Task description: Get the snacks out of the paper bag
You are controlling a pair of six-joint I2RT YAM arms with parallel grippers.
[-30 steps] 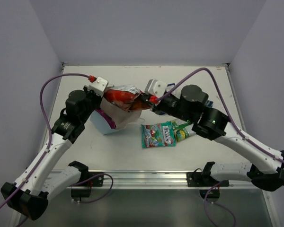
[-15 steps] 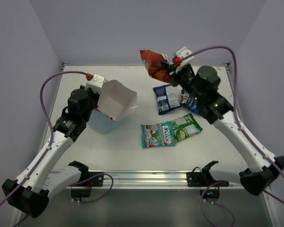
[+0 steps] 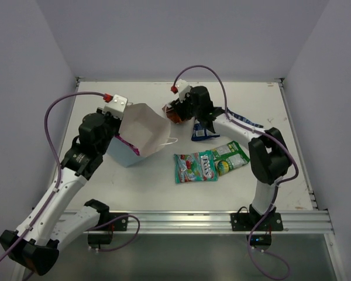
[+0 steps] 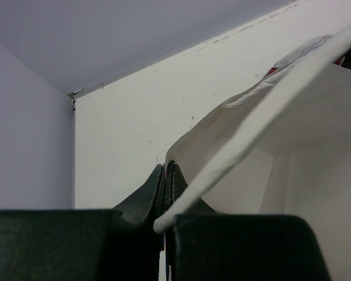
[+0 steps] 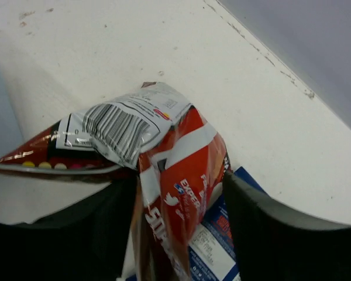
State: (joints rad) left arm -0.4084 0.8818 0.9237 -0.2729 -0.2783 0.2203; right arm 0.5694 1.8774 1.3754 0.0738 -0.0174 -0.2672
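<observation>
The light blue paper bag (image 3: 126, 156) lies on its side at the left, its white inside (image 4: 292, 129) facing right. My left gripper (image 3: 114, 112) is shut on the bag's upper rim (image 4: 165, 175), beside a white string handle (image 4: 234, 153). A strip of a magenta snack (image 3: 128, 144) shows inside the bag. My right gripper (image 3: 178, 110) is open just behind the bag's mouth, its fingers (image 5: 263, 228) apart on either side of a red-white snack (image 5: 184, 167). That snack rests partly on a dark blue snack (image 5: 225, 237).
Four other snacks lie on the table right of the bag: two dark blue ones (image 3: 202, 131), a teal one (image 3: 194, 167) and a green one (image 3: 230, 158). Purple cables arch over both arms. The walls stand close at the left, back and right.
My right gripper pulled the red-white snack out of the bag, lifted it to the back right, brought it down behind the bag's mouth and opened. The left gripper kept its hold.
</observation>
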